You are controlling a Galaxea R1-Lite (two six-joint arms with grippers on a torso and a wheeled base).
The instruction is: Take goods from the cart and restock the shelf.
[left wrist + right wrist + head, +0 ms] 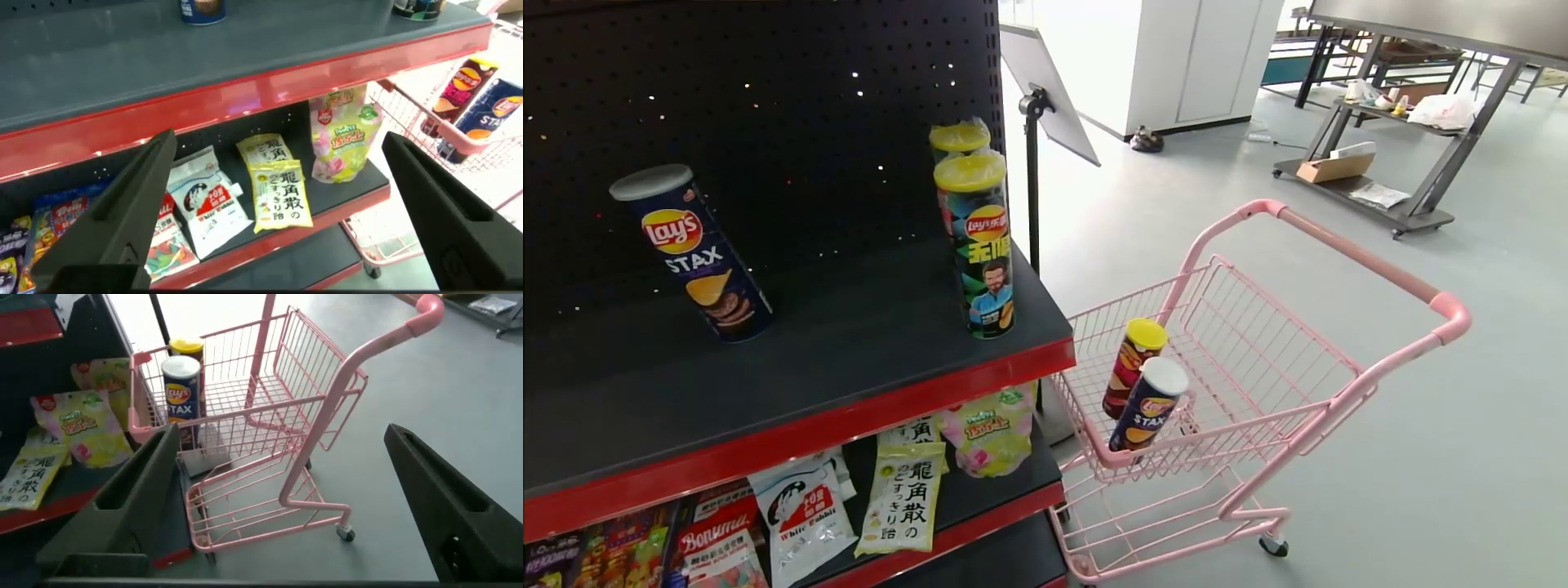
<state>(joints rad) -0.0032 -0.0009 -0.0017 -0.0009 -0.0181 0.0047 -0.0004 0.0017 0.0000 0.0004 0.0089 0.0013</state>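
A pink cart [1364, 261] stands right of the shelf [849, 327]. Two chip cans lean in its basket: a dark red one with a yellow lid [1131, 367] and a blue one with a white lid [1147, 404]. On the top board stand a blue can [690, 253] at the left and two yellow-lidded cans [976, 245], one behind the other, at the right end. My left gripper [278, 237] is open and empty, facing the lower shelf's snack bags [278, 192]. My right gripper [286, 523] is open and empty, some way from the cart [384, 343] and its blue can [181, 392].
Snack bags [907, 490] fill the lower shelf below the red edge. A sign on a black stand [1045, 90] rises just behind the shelf's right end. Metal racks [1388, 163] stand far back right. Bare grey floor lies right of the cart.
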